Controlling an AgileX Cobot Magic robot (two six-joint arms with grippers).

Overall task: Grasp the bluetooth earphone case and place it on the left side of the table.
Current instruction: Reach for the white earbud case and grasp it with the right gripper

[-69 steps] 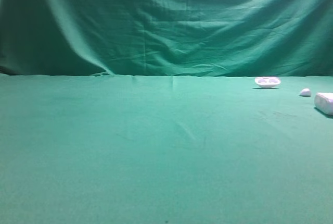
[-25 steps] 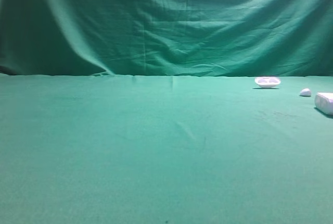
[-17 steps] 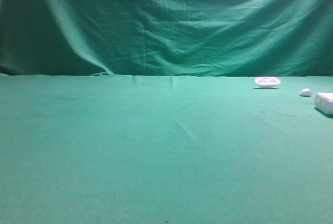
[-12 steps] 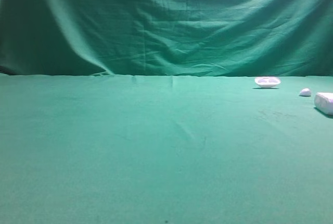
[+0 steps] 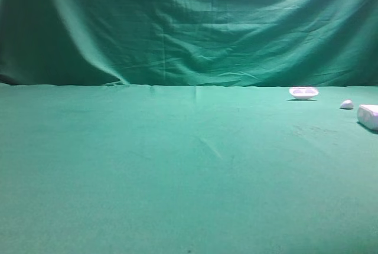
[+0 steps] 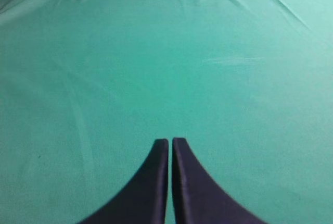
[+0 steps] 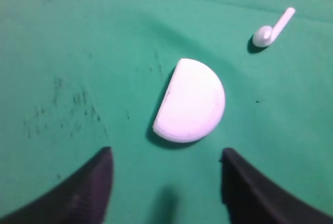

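Right wrist view: right hand [image 7: 165, 182] fingers apart above bluetooth earphone case [image 7: 190, 100]. I judge it light, stiff, slippery; grip flat-to-curved edge. Left hand [image 6: 169, 143] together.

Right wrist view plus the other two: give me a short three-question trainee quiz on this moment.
1. True or false: the right gripper is closed on the bluetooth earphone case.
2. Which lies up and to the right of the case in the right wrist view? A) loose earbud B) shallow white dish C) nothing
3. Fill in: the left gripper is ____ over bare table.

Key: 1 false, its jaws stand apart with the case lying ahead of them; 2 A; 3 shut.
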